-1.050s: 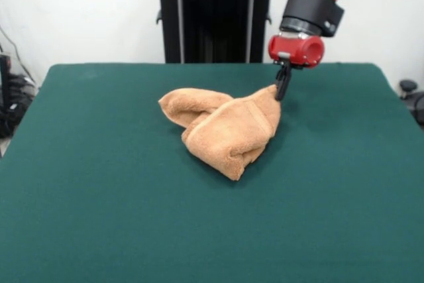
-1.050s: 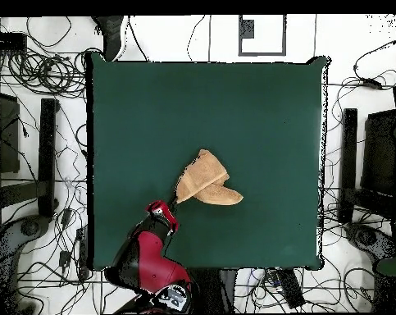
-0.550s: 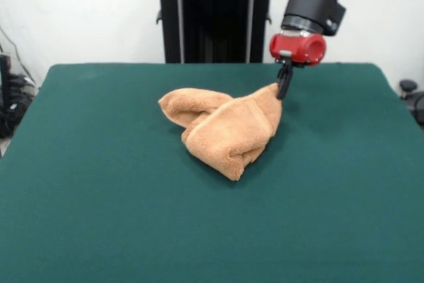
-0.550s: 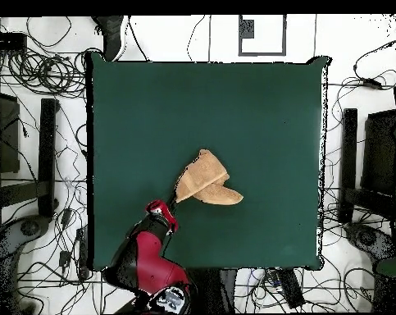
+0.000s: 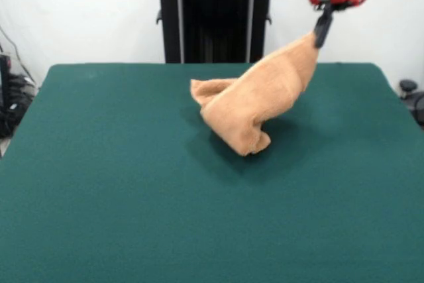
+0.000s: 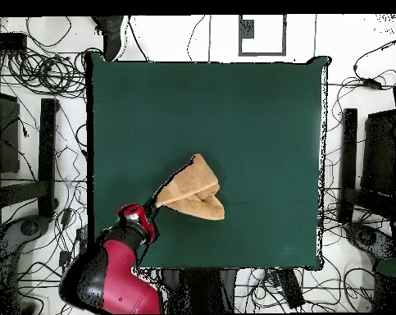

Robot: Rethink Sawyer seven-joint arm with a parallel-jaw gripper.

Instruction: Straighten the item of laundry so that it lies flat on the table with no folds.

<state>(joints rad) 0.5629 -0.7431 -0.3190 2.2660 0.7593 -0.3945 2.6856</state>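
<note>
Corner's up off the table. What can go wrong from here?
1. The tool pinches only one corner tip of the towel; with most of the cloth's weight hanging from it, the corner may slip out.
2. The lower part is bunched and folded on the table; pulling may drag the bundle along rather than open it.

Green table (image 5: 99, 217) under the folded towel's (image 5: 248, 107) lower end

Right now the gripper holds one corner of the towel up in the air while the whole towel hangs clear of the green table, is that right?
Not quite. The gripper does hold one corner raised, but the towel is not wholly clear: the front view shows its lower bunched end resting on the green table.
</note>
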